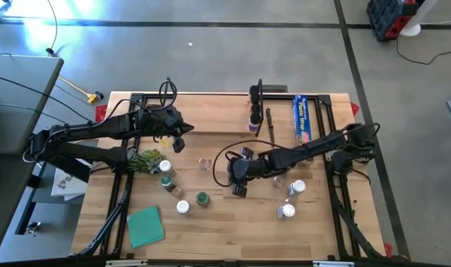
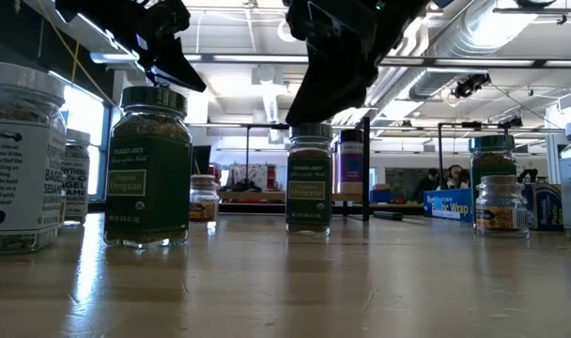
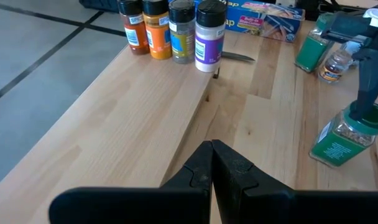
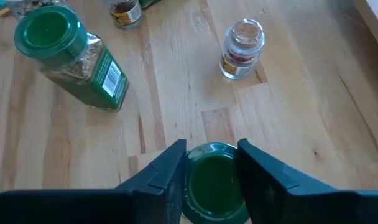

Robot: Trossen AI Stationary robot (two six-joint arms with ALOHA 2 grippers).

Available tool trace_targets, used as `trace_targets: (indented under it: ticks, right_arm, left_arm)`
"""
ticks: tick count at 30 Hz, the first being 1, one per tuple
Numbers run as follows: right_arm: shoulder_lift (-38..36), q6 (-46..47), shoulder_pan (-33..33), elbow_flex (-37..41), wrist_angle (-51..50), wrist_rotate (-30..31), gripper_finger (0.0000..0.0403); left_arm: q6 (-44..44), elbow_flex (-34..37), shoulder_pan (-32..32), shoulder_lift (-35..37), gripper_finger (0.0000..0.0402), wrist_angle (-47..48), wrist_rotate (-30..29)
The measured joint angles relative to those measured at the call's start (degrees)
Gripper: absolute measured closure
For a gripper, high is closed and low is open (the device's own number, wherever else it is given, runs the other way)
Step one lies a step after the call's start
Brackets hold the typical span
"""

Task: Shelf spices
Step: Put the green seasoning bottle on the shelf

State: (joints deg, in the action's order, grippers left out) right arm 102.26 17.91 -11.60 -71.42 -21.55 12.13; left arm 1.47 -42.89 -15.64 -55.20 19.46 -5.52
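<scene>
Right now the right gripper sits at the bottom centre of its wrist view, fingers part open around the green lid of a spice jar — approached from above so the jar stays upright for the lift. In the high view it is at centre, below the shelf in the upper middle, where four jars already stand. The left gripper hovers clenched and empty over the shelf board — parked clear.
</scene>
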Motion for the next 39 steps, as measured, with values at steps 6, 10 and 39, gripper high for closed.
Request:
trace_targets:
  ticks: [6,10,39]
  right_arm:
    - [-0.34,-1.03,0.11,0.13,0.52,-0.47,0.0288]
    - [-1.42,-3.16,0.11,0.29,0.63,-0.81,0.0288]
    - [-1.64,-9.83,0.09,0.22,-4.17,-1.72,0.0096]
  left_arm:
    - [-0.01,0.00,0.00,0.00,0.0401,0.02,0.00]
    - [0.01,-0.02,0.00,0.00,0.0401,0.03,0.34]
    - [0.01,-0.04,1.22,-0.02,0.0401,0.26,0.39]
